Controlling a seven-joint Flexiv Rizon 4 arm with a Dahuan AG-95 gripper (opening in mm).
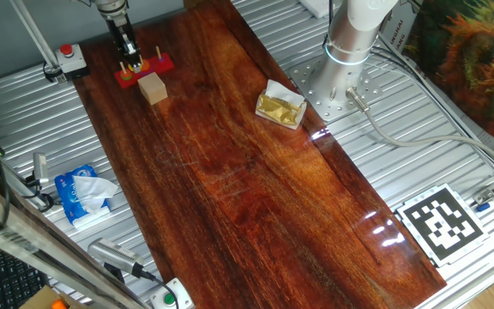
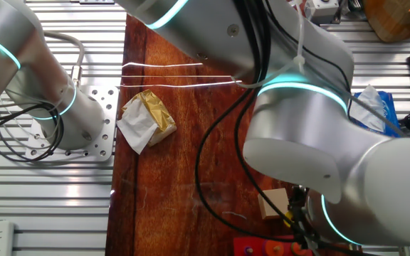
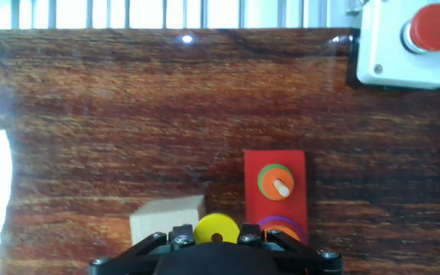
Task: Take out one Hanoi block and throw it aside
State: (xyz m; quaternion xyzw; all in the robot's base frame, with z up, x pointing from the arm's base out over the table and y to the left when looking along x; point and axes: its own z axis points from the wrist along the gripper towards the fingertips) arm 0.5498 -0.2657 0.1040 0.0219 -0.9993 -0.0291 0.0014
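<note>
Tool (image 3: 217, 243) grips yellow Hanoi block (image 3: 217, 227) beside red base (image 3: 275, 195).

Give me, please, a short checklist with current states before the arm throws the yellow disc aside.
1. Yellow disc between the gripper fingers: ok, in the hand view.
2. Disc off the red base: ok, it sits left of the base.
3. Firm grip: cannot tell, contact is hidden.
4. Tan cube clear of the gripper: cannot tell, it lies very close.
5. Open wood beside the base for a landing: ok.
6. Emergency stop box out of the way: ok.
</note>
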